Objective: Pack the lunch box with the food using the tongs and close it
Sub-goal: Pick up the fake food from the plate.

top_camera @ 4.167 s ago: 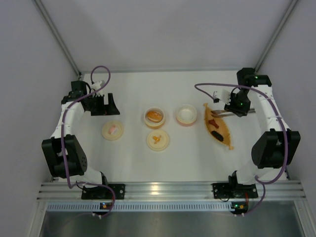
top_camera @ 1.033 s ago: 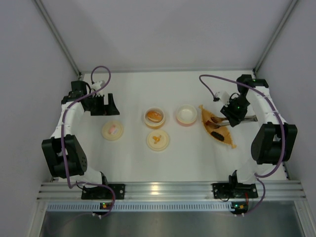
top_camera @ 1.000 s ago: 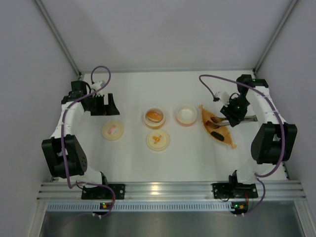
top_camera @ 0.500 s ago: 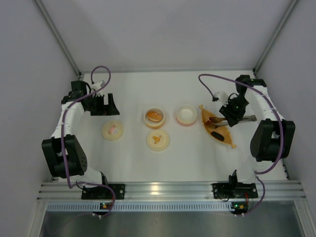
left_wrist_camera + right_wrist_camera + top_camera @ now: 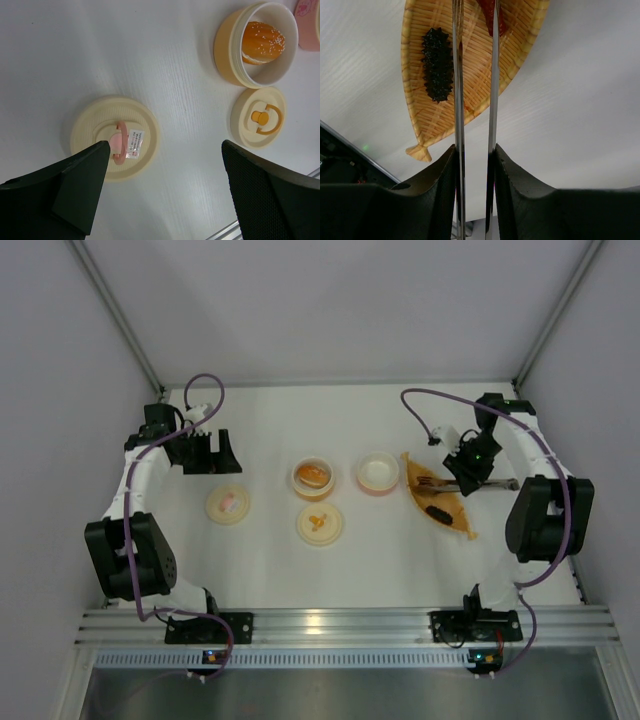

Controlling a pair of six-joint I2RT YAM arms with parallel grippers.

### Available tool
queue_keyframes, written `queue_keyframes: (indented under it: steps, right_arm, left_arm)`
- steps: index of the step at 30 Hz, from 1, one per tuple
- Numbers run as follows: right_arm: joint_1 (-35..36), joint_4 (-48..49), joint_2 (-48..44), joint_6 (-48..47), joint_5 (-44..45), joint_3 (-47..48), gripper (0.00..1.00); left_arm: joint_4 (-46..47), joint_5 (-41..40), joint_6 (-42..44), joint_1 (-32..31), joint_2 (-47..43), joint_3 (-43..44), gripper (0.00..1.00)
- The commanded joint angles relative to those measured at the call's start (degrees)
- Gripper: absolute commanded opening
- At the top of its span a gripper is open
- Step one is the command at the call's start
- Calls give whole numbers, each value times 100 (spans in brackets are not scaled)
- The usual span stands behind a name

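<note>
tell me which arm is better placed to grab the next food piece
Right. The right gripper holds the tongs, which reach over the orange tray beside the dark piece and red bit. The left gripper is open and empty, far off near the pink-handled lid.

The white table (image 5: 300,420) carries five things. Toward its left side lies a cream lid with a pink handle (image 5: 228,504). Near the middle stands an orange bowl (image 5: 313,496), and a cream lid with an orange handle (image 5: 319,523) lies just on its near side. Right of these stands a pink bowl (image 5: 377,490), and beside it lies an orange boat-shaped tray (image 5: 455,520).
</note>
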Motion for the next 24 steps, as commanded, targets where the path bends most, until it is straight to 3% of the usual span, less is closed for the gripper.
queue_keyframes:
  steps: [1,11,24]
  right_arm:
    - [18,237,-14,-49,-131,19,25]
    - [-70,-96,-217,21,-289,423,13]
    - [-149,-518,-357,65,-544,835,8]
  left_arm:
    - [139,27,10,24,19,223,98]
    - [130,45,-8,24,10,241,98]
    - [139,71,-17,24,1,250,98]
